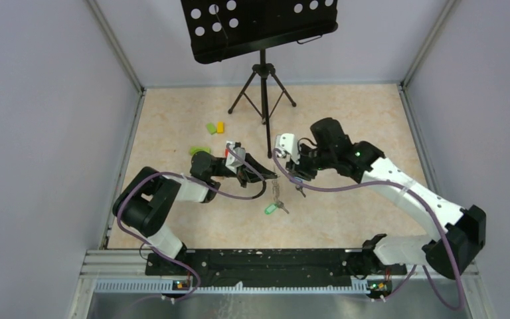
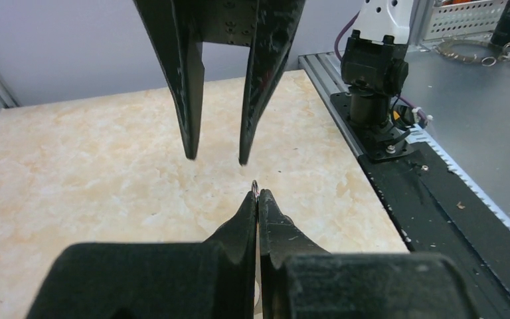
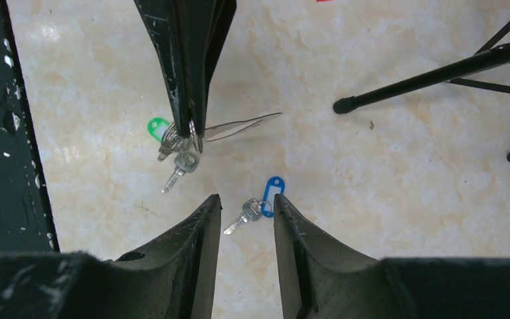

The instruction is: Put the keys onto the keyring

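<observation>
Keyring (image 3: 269, 117): one thin silvery wire loop, seen nearly edge-on, held above the mottled beige bench (image 1: 345, 119) near its centre. The left hand (image 2: 257, 196) was pressed shut on its rim, fingers flat together. Two small items of bright metal with oblong plastic tags were counted. The green-tagged key (image 3: 180, 166) hung in a cluster at the left hand's tips, beside the loop. The blue-tagged key (image 3: 272, 193) lay flat on the bench, apart from the loop, below the right hand (image 2: 217, 158), whose tapered black fingers stood apart and held nothing. The left arm was folded, its forearm reaching rightward. The right arm stretched diagonally inward, so the hands met tip to tip. Farther back lay one green block (image 1: 199, 150), a second green block (image 1: 210, 127) and one yellow block (image 1: 220, 126). Beyond them stood one black tripod stand (image 1: 263, 86) carrying a perforated plate.
</observation>
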Controlling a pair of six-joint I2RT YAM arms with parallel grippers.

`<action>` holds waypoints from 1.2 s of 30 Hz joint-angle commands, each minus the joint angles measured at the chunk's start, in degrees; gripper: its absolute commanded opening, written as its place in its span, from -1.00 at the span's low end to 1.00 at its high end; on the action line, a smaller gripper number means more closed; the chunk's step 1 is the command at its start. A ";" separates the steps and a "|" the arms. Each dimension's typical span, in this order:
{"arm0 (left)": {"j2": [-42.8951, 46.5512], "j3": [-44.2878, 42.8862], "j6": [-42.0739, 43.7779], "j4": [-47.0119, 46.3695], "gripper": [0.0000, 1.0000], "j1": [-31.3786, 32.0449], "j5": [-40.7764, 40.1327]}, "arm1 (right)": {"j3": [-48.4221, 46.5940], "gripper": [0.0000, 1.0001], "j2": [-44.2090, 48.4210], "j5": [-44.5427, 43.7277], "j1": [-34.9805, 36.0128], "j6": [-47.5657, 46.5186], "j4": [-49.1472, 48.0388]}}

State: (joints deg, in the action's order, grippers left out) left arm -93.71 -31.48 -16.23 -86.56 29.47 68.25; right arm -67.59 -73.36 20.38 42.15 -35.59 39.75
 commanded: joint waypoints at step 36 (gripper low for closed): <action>3.27 1.83 -9.69 -16.11 -1.00 0.36 -3.61 | 14.31 -0.49 4.44 18.25 -3.85 4.03 -24.37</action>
State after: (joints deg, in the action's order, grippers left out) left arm -92.73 -29.82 -25.41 -86.72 29.58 65.08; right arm -52.86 -68.25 37.21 38.70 -31.90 17.61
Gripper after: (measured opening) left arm 0.004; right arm 0.268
